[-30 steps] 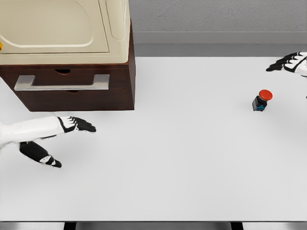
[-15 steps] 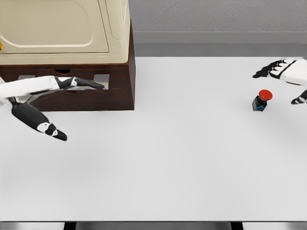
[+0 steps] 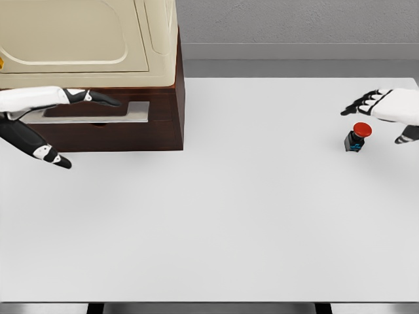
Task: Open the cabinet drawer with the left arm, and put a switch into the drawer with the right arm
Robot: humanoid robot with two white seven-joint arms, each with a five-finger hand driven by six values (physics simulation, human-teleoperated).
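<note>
The black-tipped fingers (image 3: 98, 99) of the left hand (image 3: 49, 108) are stretched out straight and point to the right, lying in front of the flat grey metal handle (image 3: 124, 112) of the dark brown wooden cabinet drawer (image 3: 111, 121). The thumb (image 3: 52, 157) hangs down and away from them, over the table, so this hand is spread and grips nothing; whether the fingertips touch the handle I cannot tell. The drawer front sits flush with the cabinet body, so it is closed. On top of the dark cabinet stands a cream-coloured box-like appliance with a rounded panel (image 3: 85, 39).

On the other side, the fingers (image 3: 357, 104) of the right hand (image 3: 386, 111) are loosely spread and point to the left, with the thumb (image 3: 407, 135) apart below them. It holds nothing. This hand hovers just above and beside the small switch with a round red button on a black base (image 3: 357, 137), and the thumb is to the right of the button. The switch stands upright on the white table (image 3: 249, 216), near its right edge and well apart from the cabinet.
</note>
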